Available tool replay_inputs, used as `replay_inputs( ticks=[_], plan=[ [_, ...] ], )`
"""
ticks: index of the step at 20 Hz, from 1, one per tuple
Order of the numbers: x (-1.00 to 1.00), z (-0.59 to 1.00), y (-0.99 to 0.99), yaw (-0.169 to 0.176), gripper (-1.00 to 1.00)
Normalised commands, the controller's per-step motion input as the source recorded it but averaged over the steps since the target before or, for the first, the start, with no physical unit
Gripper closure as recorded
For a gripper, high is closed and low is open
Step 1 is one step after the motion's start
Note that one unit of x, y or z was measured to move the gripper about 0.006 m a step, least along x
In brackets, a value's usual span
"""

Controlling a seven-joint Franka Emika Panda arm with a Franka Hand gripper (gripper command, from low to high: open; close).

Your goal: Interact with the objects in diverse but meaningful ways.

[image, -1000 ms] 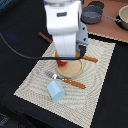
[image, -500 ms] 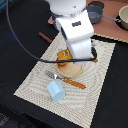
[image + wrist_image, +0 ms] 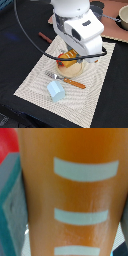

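A white Franka arm (image 3: 80, 27) fills the upper centre of the exterior view, bent low over a striped placemat (image 3: 35, 82) that runs diagonally across a black tabletop (image 3: 20, 35). Its bulk hides the gripper there, so how wide the jaws stand cannot be told from that view. The wrist view offers little more: the frame is nearly filled by the yellow ridged block (image 3: 70, 193), orange-toned at this range with pale stripes across it, pressed so close to the lens that it is probably between or just under the fingers (a grasp is likely, not shown).

In the exterior view the block (image 3: 71, 54) sits at frame centre with the red tomato (image 3: 61, 62) touching its lower-left side, both over a pale round plate (image 3: 70, 72), a sensible staging spot for toy food. A wooden-handled fork (image 3: 67, 80) lies just below the plate. The pale blue angular block rests at lower centre. The thin sausage stick (image 3: 44, 37) lies off the mat, left of centre. A grey pot (image 3: 123, 17) stands on a tan board (image 3: 112, 30) at upper right.
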Motion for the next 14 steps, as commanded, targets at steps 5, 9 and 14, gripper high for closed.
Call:
replay_inputs(
  ticks=[5, 9, 14],
  plan=[
    [0.47, -0.08, 0.14, 0.0, 1.0],
    [0.21, -0.06, 0.28, 0.0, 1.0],
    [0.17, -0.02, 0.38, 0.0, 1.0]
  ],
)
